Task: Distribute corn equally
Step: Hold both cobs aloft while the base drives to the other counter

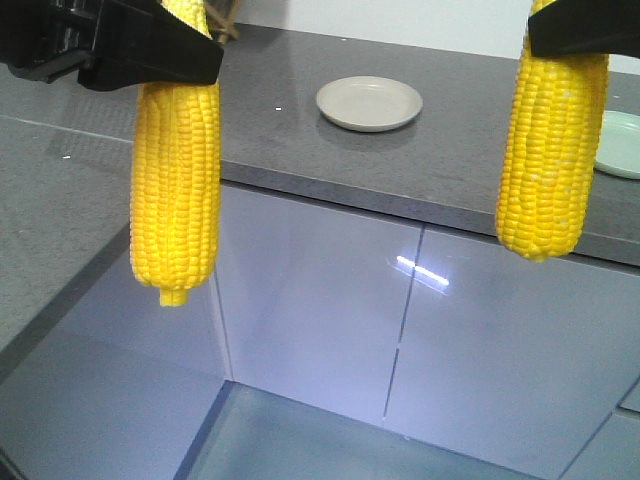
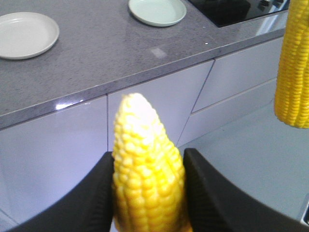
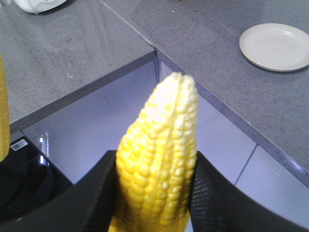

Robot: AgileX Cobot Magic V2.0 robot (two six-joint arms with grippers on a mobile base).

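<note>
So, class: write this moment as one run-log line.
left gripper: shut on left cob | right gripper: shut on right cob | beige plate, green plate: no corn yet

Wide counter (image 1: pixel 460 170) room around beige plate (image 1: pixel 369 102) and green plate (image 1: pixel 622 143) (well apart); cabinet fronts (image 1: pixel 320 300) close off below

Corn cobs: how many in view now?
2: left cob in the left hand, right cob in the right hand, both hanging before the counter. More may be out of view.
</note>
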